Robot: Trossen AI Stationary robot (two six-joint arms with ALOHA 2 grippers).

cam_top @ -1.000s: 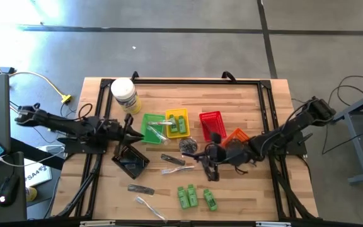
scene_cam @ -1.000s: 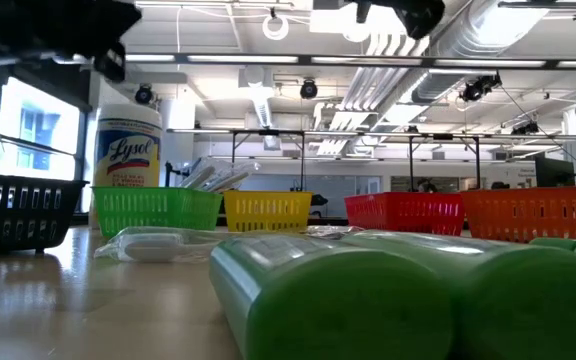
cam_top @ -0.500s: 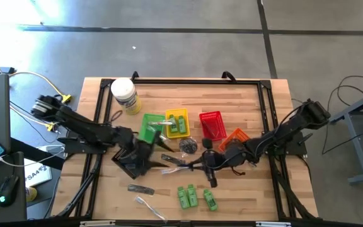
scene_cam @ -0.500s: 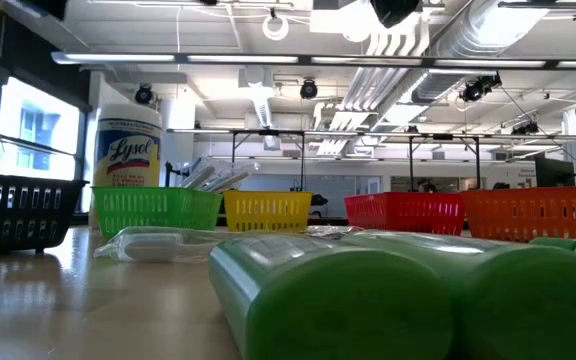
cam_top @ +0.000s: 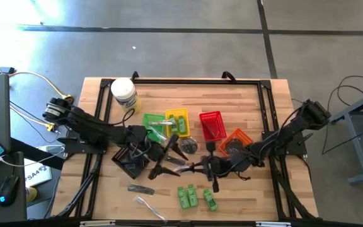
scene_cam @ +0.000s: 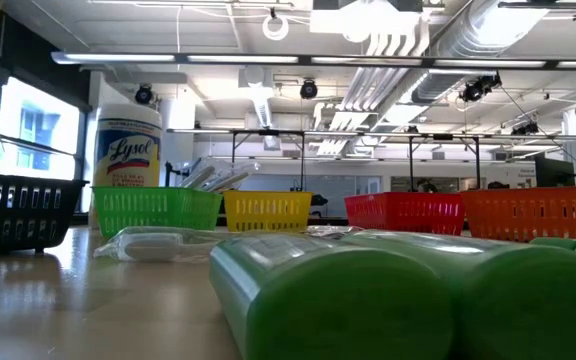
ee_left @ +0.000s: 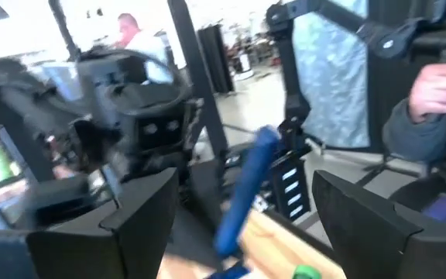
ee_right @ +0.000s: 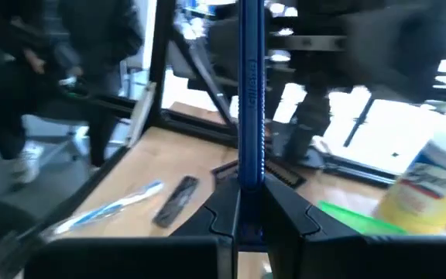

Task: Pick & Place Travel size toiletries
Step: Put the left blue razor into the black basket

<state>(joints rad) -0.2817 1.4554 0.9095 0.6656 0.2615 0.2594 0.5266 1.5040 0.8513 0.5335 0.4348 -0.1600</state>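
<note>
On the desk (cam_top: 257,101), the right gripper (ee_right: 248,221) pinches a blue stick (ee_right: 250,93) upright between closed fingers, apparently offering it to the left gripper (ee_left: 242,225), whose fingers spread wide around it mid-desk to receive it.

High cam straight down over desk (cam_top: 257,94); low cam at desktop level; both share green basket (cam_top: 151,123) (scene_cam: 158,208); wrist cams ride each tool.

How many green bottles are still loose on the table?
3, side by side at the near edge: green bottles at and. The arms may hide others.
</note>
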